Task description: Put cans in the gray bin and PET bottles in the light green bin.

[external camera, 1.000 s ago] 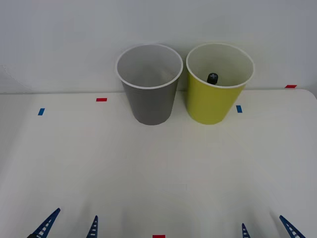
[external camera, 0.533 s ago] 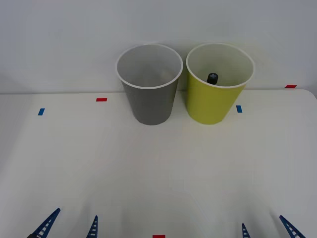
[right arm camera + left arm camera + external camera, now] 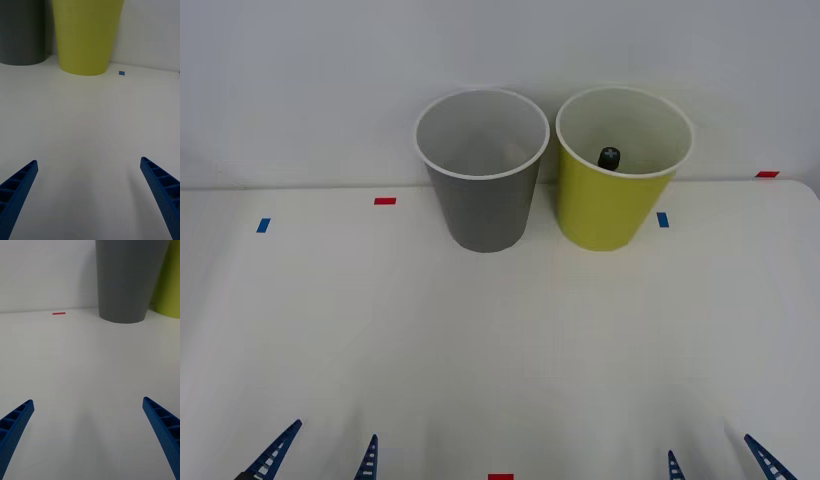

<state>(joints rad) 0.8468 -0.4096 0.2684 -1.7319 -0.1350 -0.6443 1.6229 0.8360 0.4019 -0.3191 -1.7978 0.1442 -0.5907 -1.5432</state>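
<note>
The small plastic bottle with a black screw cap [image 3: 609, 157] is seen standing inside the tall round light green bin [image 3: 617, 205]; it would likely feel light and smooth, and is best held around its middle. Just beside that bin, the tall round gray bin [image 3: 482, 205] looks empty, though its bottom is hard to see. The left gripper [image 3: 320, 455] and right gripper [image 3: 720, 458] are held wide open near the front table edge, well apart from the green bin, with nothing in them.

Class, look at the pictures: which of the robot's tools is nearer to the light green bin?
Right. The right tool sits at the table's near edge, almost straight in front of the light green bin; the left tool is also at the near edge, but across beyond the gray bin.
</note>
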